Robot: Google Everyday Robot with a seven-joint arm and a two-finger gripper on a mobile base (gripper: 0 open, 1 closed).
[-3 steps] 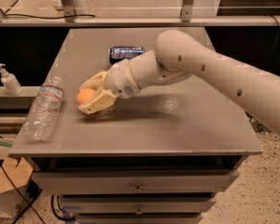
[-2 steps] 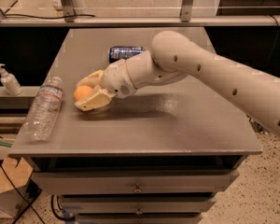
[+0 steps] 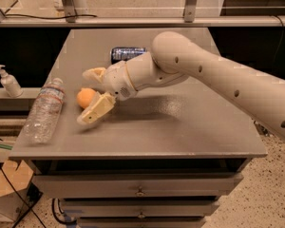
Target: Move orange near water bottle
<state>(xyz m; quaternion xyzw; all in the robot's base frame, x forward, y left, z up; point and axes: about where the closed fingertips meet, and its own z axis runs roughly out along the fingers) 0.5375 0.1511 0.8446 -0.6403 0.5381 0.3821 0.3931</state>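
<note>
The orange (image 3: 85, 98) rests on the grey table top (image 3: 180, 127), left of centre. The water bottle (image 3: 45, 110) lies on its side along the table's left edge, cap toward the back, a short gap left of the orange. My gripper (image 3: 84, 97) reaches in from the right and straddles the orange. One finger (image 3: 93, 73) stands behind the fruit and the other (image 3: 96, 111) in front. The jaws stand wider than the orange, with a gap showing at the back finger. The gripper is open.
A dark blue soda can (image 3: 126, 53) lies on its side behind my wrist. A small white pump bottle (image 3: 8, 81) stands on a lower shelf off the table's left side. Drawers run below the table's front edge.
The orange is at about the same spot as before. The fingers, closed on it before, have spread apart, and the orange now sits on the table.
</note>
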